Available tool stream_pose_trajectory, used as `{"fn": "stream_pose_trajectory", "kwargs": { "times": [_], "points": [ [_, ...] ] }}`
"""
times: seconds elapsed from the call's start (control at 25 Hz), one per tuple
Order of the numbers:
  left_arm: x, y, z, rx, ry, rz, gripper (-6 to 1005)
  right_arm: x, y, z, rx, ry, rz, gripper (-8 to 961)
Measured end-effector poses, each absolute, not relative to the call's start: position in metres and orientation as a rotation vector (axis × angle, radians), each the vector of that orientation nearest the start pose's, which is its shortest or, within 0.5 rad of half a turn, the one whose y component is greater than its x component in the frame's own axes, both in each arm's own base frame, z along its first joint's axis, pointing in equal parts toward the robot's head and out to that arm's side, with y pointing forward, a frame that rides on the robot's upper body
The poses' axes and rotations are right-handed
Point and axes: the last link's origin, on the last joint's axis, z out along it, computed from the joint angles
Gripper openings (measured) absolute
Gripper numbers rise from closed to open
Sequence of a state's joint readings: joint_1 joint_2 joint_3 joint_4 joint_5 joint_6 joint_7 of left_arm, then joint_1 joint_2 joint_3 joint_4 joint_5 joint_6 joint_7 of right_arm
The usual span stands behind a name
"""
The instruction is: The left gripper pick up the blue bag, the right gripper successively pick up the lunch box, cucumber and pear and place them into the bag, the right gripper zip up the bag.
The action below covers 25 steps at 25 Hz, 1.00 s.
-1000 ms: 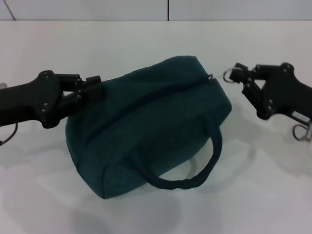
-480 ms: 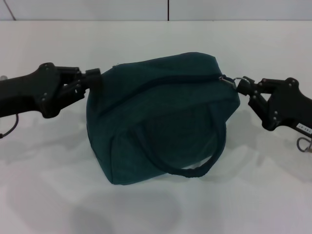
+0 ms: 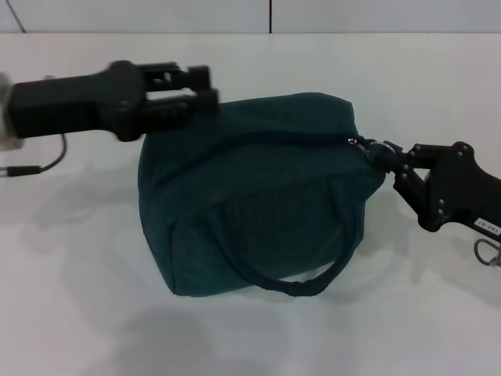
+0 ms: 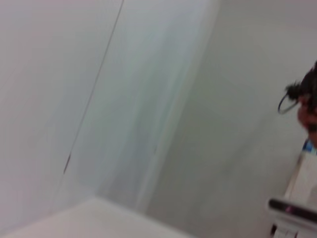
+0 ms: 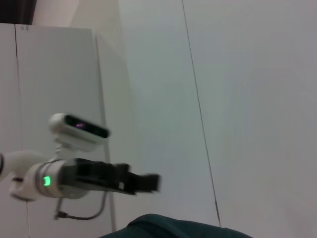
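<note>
The bag (image 3: 258, 196) is matt teal cloth with a fine woven texture; its handle (image 3: 313, 278) is the same fabric. Both hands, left (image 3: 200, 90) and right (image 3: 383, 157), are matt black. The surface (image 3: 70, 298) is smooth, white, faintly glossy.

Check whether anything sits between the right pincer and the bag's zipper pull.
Nothing visible does. In the head view the right pincer is already at the zipper end of the blue bag, its tips at the pull. The left pincer is at the bag's opposite top corner, out of the way.
</note>
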<state>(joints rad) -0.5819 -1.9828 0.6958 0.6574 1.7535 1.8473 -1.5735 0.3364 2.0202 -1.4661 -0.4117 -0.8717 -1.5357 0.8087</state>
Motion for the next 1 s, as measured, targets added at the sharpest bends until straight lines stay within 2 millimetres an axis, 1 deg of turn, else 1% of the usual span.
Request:
{"fn": "stream_pose_trajectory", "kwargs": {
  "times": [0.16, 0.4, 0.56, 0.68, 0.76, 1.0],
  "points": [
    [-0.202, 0.349, 0.047, -2.895, -0.705, -0.92, 503, 0.257, 0.28, -0.023, -2.402, 0.302, 1.199, 20],
    [-0.185, 0.366, 0.042, -2.945, -0.768, -0.742, 573, 0.257, 0.278, -0.024, -2.408, 0.306, 1.215, 21],
    [-0.178, 0.372, 0.041, -2.965, -0.799, -0.641, 573, 0.257, 0.277, -0.024, -2.408, 0.302, 1.215, 22],
    [-0.176, 0.375, 0.043, -2.961, -0.829, -0.561, 573, 0.257, 0.277, -0.023, -2.407, 0.298, 1.216, 22],
    [-0.175, 0.375, 0.041, -2.973, -0.858, -0.5, 574, 0.257, 0.277, -0.023, -2.405, 0.296, 1.218, 22],
    [-0.173, 0.373, 0.037, -3.011, -0.851, -0.431, 574, 0.256, 0.278, -0.022, -2.393, 0.29, 1.221, 23]
  ]
}}
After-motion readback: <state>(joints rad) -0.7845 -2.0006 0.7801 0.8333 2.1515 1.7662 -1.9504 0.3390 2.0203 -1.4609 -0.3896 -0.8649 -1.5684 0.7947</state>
